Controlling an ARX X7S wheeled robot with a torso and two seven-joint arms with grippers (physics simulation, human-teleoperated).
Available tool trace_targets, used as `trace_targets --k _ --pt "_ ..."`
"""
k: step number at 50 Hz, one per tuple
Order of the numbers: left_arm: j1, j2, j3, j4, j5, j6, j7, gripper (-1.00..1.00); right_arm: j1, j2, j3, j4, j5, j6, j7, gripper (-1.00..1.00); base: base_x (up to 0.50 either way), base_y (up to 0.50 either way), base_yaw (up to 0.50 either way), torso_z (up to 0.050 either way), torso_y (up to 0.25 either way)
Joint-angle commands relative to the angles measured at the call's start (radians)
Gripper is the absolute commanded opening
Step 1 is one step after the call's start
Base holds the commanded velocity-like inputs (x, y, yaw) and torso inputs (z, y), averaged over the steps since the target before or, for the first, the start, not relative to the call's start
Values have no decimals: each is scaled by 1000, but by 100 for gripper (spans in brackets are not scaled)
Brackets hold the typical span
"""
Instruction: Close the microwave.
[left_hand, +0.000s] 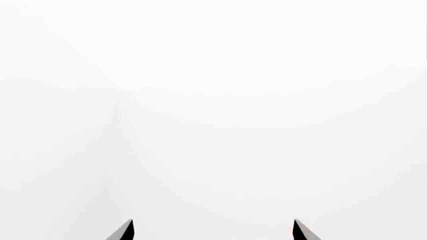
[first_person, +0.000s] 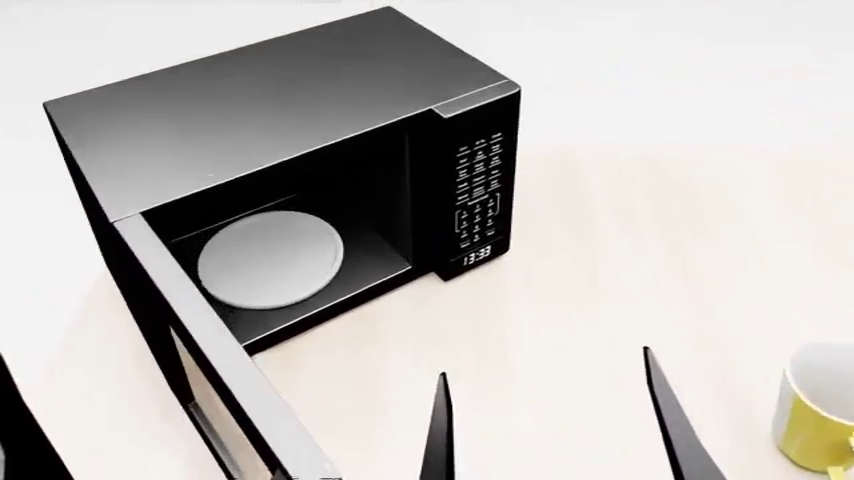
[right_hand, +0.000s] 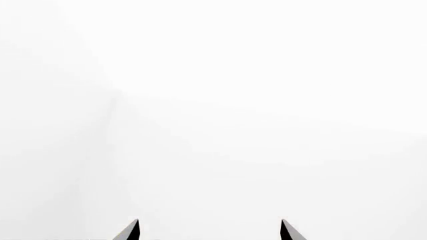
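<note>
The black microwave (first_person: 267, 100) stands on the pale table at the left in the head view. Its door (first_person: 200, 340) is swung wide open toward me, edge-on. The white round plate (first_person: 270, 262) lies inside, and the keypad panel (first_person: 478, 195) with a lit display is on the right. My right gripper (first_person: 545, 362) is open and empty, in front of the microwave and to the right of the door. In the right wrist view, the right gripper (right_hand: 209, 221) faces plain white. My left gripper (left_hand: 213, 221) is open and empty, also facing white; one dark finger (first_person: 16, 425) shows left of the door.
A yellow mug (first_person: 814, 420) with a white inside stands at the right edge, just right of my right gripper. The pale table (first_person: 601, 250) stretches to the right of the microwave.
</note>
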Motion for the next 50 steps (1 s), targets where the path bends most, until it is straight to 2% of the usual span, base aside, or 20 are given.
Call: trace_targets --k 1,7,17,20,23,24,30,34,35,36,38,39,42,44,45,46,47,50 --pt "2 2 -1 -5 10 4 2 100 0 -2 5 1 -12 4 -5 100 500 184 0 0 0" --pt "1 -3 3 -4 9 0 0 100 3 -4 8 16 -5 -2 8 100 445 129 0 0 3" --pt "2 -13 10 6 9 -13 -1 100 4 -2 13 19 26 -10 22 100 0 0 0 0 0" --pt "-2 -42 0 30 -87 -67 35 100 5 -1 12 21 32 -10 24 100 0 0 0 0 0" --pt "7 -120 -4 37 -101 -105 97 100 6 1 11 22 35 -9 25 100 0 0 0 0 0" --pt "17 -160 -30 54 -140 -136 122 100 7 2 12 20 38 -5 25 100 0 0 0 0 0" --pt "18 -286 -202 110 -320 -256 159 100 8 3 8 30 31 -7 30 100 0 0 0 0 0" --pt "7 -441 -281 86 -432 -309 277 100 10 4 4 35 26 -7 32 100 0 0 0 0 0" --pt "10 -480 -292 90 -516 -338 320 100 11 5 4 37 25 -7 33 100 0 0 0 0 0" --pt "13 -496 -315 85 -491 -320 328 100 12 5 2 38 25 -6 33 100 0 0 0 0 0" --pt "26 -533 -321 82 -547 -329 380 100 12 5 0 37 25 -5 33 100 0 0 0 0 0" --pt "29 -550 -325 70 -513 -320 391 100 12 5 -2 39 24 -7 34 100 0 0 0 0 0" --pt "48 -592 -327 31 -537 -318 458 100 11 7 -4 40 24 -6 35 100 0 0 0 0 0" --pt "49 -595 -324 12 -523 -307 469 100 14 8 -4 43 26 -5 36 100 0 0 0 0 0" --pt "52 -627 -304 -5 -554 -327 515 100 14 7 -5 43 28 -3 36 100 0 0 0 0 0" --pt "45 -619 -296 -19 -525 -310 513 100 14 7 -6 44 28 -2 37 100 0 0 0 0 0" --pt "32 -639 -269 -37 -565 -344 544 100 13 8 -7 43 27 -2 37 100 0 0 0 0 0" --pt "44 -665 -191 -63 -495 -317 613 100 13 8 -9 42 27 0 39 100 0 0 0 0 0"
